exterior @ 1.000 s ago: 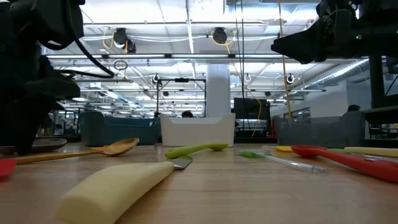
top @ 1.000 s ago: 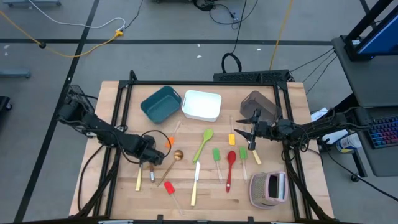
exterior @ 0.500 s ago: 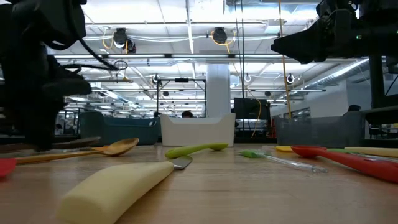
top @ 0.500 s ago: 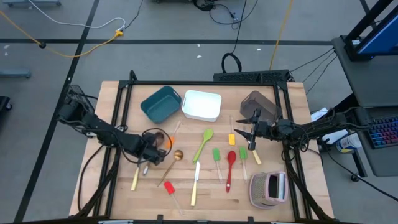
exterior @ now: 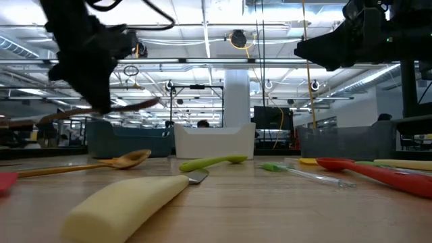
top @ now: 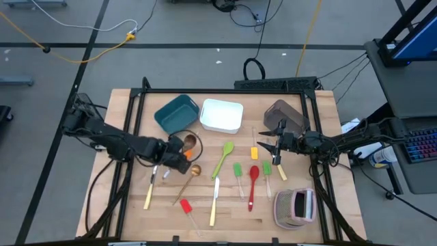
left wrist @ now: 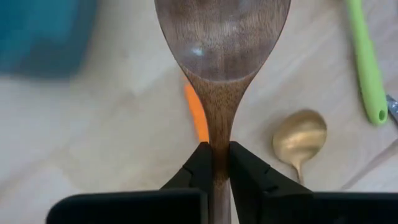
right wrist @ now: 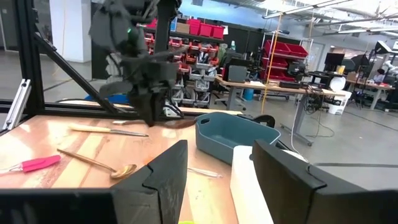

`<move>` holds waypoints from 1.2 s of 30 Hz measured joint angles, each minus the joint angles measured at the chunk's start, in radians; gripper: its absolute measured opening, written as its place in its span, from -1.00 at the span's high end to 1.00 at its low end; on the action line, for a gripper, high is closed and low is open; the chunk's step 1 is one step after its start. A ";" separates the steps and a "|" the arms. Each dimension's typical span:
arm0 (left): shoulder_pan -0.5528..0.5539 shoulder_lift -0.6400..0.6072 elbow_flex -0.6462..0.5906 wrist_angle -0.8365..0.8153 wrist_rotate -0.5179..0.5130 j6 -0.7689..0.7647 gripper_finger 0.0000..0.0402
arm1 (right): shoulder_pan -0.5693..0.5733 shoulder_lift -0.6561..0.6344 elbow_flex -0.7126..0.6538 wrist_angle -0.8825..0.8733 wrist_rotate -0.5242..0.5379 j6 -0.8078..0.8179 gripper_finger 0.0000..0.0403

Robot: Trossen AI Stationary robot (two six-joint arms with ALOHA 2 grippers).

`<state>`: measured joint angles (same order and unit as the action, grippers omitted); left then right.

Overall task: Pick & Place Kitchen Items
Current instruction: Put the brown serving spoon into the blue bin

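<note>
My left gripper [top: 176, 148] is shut on a dark wooden spoon [top: 188, 143] and carries it above the table, just near of the teal bin [top: 176, 114]. In the low view the spoon [exterior: 101, 111] hangs almost level under the gripper. My right gripper [top: 263, 146] waits open in the air over the yellow spatula [top: 255, 153]; its fingers stand apart in the right wrist view [right wrist: 217, 180]. Lying flat on the table are a green spoon [top: 222, 158], a red spoon [top: 252, 183], a brass spoon [top: 190, 176], two pale-handled knives [top: 214, 201] and several small spatulas. My left gripper pinches the wooden spoon's neck [left wrist: 219, 134], just behind the bowl [left wrist: 222, 34], between its two fingers [left wrist: 200, 163]. The fingers come from above, across the handle. The spoon is lifted clear of the table and lies nearly level, bowl pointing ahead.
A white bin [top: 221, 115] and a brown bin [top: 283, 116] stand beside the teal one along the far side. A pink-grey striped object [top: 295, 207] sits at the near right corner. An orange spatula [top: 185, 156] lies under the raised spoon. A black frame rims the table.
My left gripper has risen from the table and moved toward the far edge and the teal bin, now shut on the wooden spoon. The spoon, low over the table a second ago, is now lifted clear and carried along.
</note>
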<state>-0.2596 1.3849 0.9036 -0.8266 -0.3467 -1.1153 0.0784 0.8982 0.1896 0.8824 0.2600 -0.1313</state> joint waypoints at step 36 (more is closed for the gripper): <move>0.790 0.102 0.219 -0.124 0.158 1.091 0.87 | 0.000 0.000 0.000 0.002 0.000 0.041 0.14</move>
<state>0.5305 1.4865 1.1229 -0.9506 -0.1884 -0.0239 0.0784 0.8982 0.1894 0.8848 0.2600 -0.0906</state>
